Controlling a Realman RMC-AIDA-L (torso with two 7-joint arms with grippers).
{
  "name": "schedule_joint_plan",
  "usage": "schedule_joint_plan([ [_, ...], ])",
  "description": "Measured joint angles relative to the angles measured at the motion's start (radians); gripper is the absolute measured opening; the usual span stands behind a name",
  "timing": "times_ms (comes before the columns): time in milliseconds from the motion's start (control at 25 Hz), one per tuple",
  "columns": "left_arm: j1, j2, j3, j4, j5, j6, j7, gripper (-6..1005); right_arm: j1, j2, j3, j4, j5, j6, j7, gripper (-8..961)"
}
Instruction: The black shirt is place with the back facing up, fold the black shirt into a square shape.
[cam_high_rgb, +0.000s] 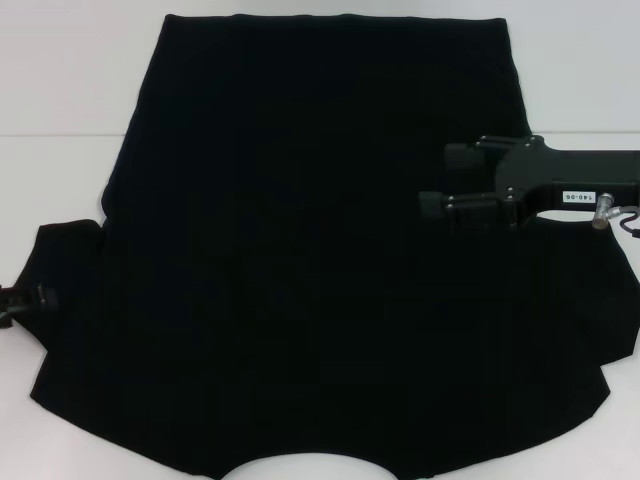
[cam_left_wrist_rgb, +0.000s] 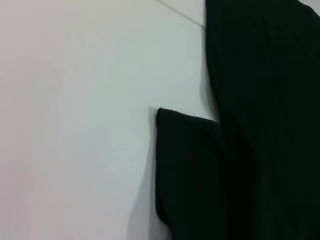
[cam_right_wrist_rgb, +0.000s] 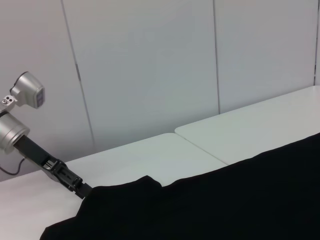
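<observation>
black shirt flat on white surface, spread under my right gripper, fingers wide apart, holding nothing; left gripper at sleeve edge, grip unclear

A white worktop carries everything, made of panels that meet at a thin seam running across it. The black shirt lies spread flat on it, covering most of the surface, plain side up, curved neckline at the near edge. One sleeve reaches the left pincer; the right pincer is above the cloth's right part.
</observation>
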Motion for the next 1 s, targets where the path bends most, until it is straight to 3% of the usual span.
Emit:
schedule_joint_plan([
  [440, -0.018, 0.004, 0.029, -0.022, 0.0, -0.03, -0.002, 858, 0.0, -0.001, 0.0, -0.001, 0.001, 0.004, 0.0, 910],
  [1000, -0.027, 0.008, 0.049, -0.022, 0.0, -0.067, -0.018, 735, 0.0, -0.002, 0.0, -0.001, 0.017, 0.011, 0.0, 911],
])
